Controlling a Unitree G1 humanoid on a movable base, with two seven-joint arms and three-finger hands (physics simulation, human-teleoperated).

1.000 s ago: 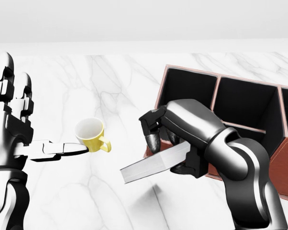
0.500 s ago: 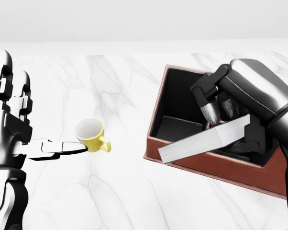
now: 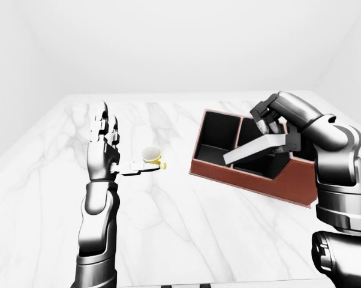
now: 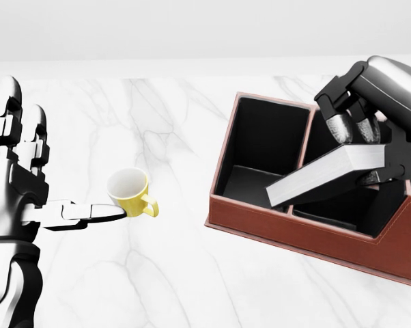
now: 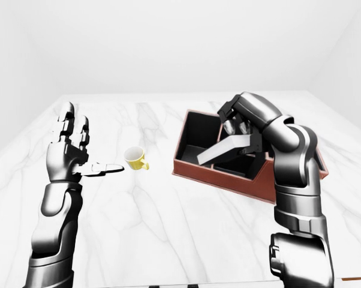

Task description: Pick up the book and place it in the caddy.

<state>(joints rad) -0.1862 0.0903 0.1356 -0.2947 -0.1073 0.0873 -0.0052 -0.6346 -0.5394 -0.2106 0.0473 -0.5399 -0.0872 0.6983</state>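
No writing, brand or label readable anywhere. One book point(image 4: 326, 175), one caddy point(image 4: 308, 232), one cup point(image 4: 131, 193), two hands, all over one marble table point(image 4: 158, 273). Book: grey, held tilted above the caddy, low corner over the divider between the caddy's left and middle compartments, high end up at the caddy's right part, clear of the caddy floor as far as can be seen. Right hand point(image 4: 369, 133): above the caddy's middle compartment, fingers closed round the book's high end, thumb under, fingers point(image 4: 342, 126) on top. Caddy: red-brown outside, black inside, three compartments visible in the left-eye view, resting on the table. Cup: yellow, white inside, upright, well left of the caddy, handle turned toward the caddy. Left hand point(image 4: 21, 178): further left of the caddy, beyond the cup, raised, fingers spread upward, thumb point(image 4: 82, 212) stretched toward the cup, tip just beside it, contact unclear, nothing held.
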